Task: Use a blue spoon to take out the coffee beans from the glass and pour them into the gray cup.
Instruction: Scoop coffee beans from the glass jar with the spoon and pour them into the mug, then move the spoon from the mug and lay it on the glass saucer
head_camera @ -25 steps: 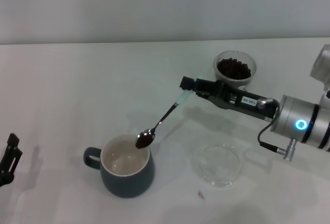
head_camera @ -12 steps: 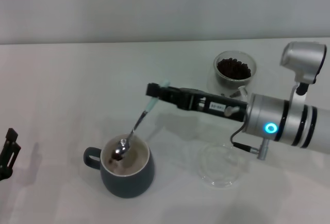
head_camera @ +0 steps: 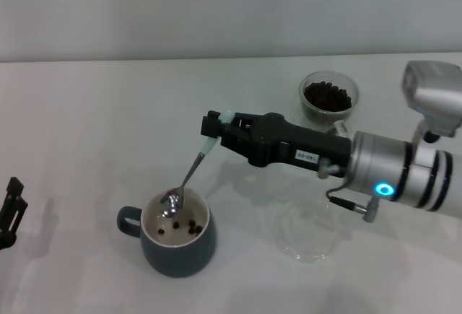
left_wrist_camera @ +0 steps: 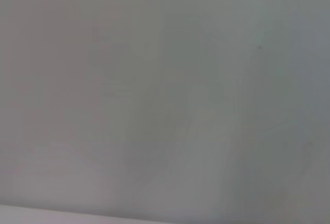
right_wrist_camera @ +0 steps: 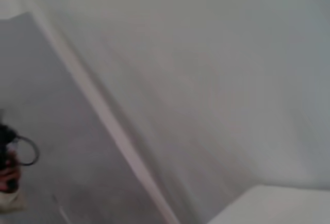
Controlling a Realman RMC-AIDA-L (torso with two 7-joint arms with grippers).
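My right gripper [head_camera: 214, 128] is shut on the pale blue handle of the blue spoon [head_camera: 189, 175]. The spoon slants down with its metal bowl turned over just inside the rim of the gray cup [head_camera: 177, 245]. Several coffee beans [head_camera: 189, 228] lie on the cup's cream inside. The glass [head_camera: 328, 98], still holding dark beans, stands at the back right of the table. My left gripper [head_camera: 10, 209] is parked at the left edge of the head view. Both wrist views show blank wall and table, and the right one also a black cable at its left edge.
A flat clear glass saucer [head_camera: 304, 229] lies on the white table to the right of the gray cup, under my right forearm.
The right arm carried the loaded spoon left over the gray cup, then turned its wrist; the spoon tipped and the beans dropped into the cup. The left arm stayed put.
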